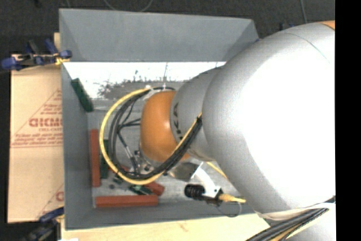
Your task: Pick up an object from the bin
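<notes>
The gripper is down in a corner of the bin, probably because loose things crowd there, with a red bar just beyond it, a red block alongside and a green piece nearest, though whether it is spread or closed I cannot tell.

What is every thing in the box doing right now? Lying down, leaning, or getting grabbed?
Dark green flat bar, lying slanted by the grey metal bin's left wall.
Long red-brown block, lying along the left wall.
Second long red-brown block, lying flat along the front wall.
White and black tool with yellow tip, part of the robot's own arm.
Gripper, low near the front-left corner, grip hidden.
</notes>
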Robot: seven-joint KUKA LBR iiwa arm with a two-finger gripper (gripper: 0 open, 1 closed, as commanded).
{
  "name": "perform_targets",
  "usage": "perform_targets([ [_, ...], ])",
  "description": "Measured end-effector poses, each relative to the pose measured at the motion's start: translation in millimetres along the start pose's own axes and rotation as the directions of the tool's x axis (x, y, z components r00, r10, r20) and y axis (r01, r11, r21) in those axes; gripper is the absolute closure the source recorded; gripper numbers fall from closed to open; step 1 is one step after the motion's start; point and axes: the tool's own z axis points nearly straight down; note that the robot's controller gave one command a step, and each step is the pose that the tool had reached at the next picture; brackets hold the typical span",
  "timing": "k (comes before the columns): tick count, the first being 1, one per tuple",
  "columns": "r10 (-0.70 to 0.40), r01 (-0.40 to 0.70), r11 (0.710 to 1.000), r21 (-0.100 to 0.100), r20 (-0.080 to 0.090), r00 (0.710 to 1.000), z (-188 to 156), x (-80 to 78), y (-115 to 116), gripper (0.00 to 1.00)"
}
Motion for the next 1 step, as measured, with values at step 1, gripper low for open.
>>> perform_targets([
  [1,-0.004,0.004,1.000,0.000,0.000,1.000,-98.5,-2.2,1.8,1.00],
])
